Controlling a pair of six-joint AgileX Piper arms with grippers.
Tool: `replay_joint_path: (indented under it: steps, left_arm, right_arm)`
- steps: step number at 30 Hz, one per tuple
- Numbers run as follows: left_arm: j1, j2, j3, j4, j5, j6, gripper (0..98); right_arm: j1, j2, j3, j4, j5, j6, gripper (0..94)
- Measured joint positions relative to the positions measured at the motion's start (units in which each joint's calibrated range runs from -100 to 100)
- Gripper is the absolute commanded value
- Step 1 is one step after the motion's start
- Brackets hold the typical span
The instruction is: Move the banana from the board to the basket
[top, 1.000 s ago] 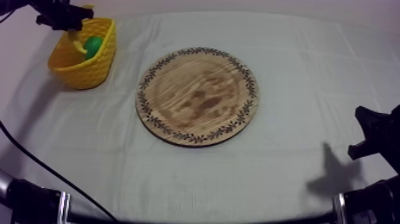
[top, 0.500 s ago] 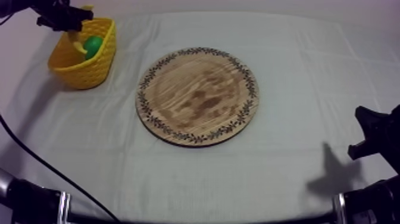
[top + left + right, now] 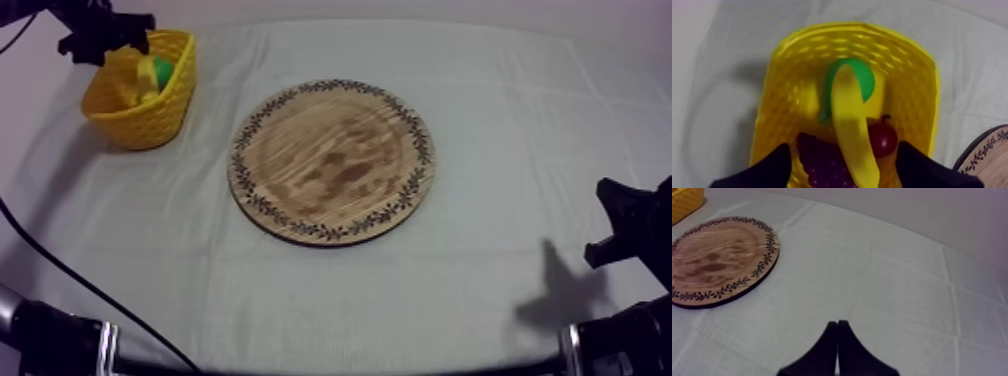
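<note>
Left hand (image 3: 843,159) is wide open over the basket (image 3: 915,95), gripping nothing, with a finger on either side of the banana (image 3: 849,125) and not touching it. The banana lies in the basket on top of a green fruit (image 3: 866,80), grapes (image 3: 821,162) and a small red fruit (image 3: 883,140). Right hand (image 3: 837,338) is closed on nothing, low over the desk (image 3: 500,290) beside the board (image 3: 332,160).

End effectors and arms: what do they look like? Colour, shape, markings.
All black. The left end effector has two broad matte fingers with rounded tips; the right end effector tapers to a narrow tip. No markings visible. In the top view the left arm and right arm are black too, each with a silver-grey ring on its low segment.
</note>
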State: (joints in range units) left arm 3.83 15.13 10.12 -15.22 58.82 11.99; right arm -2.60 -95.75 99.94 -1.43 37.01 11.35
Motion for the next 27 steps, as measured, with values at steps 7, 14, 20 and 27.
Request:
replay_joint_path:
  steps: [7,14,20,27]
  left_arm:
    - [0.6,-1.5,0.6,0.2,-0.5,1.6,90.0]
    - [0.0,-6.8,3.4,-0.17,-4.8,4.3,83.1]
    - [-1.4,-15.8,11.0,-0.08,-9.6,3.7,62.8]
    - [-2.5,-30.5,25.1,-0.43,-15.9,3.2,37.7]
  right_arm:
    - [0.0,0.0,0.0,0.0,0.0,0.0,0.3]
    - [0.0,0.0,0.0,0.0,0.0,0.0,0.3]
    - [0.0,0.0,0.0,0.0,0.0,0.0,0.3]
    - [0.0,0.0,0.0,0.0,0.0,0.0,0.3]
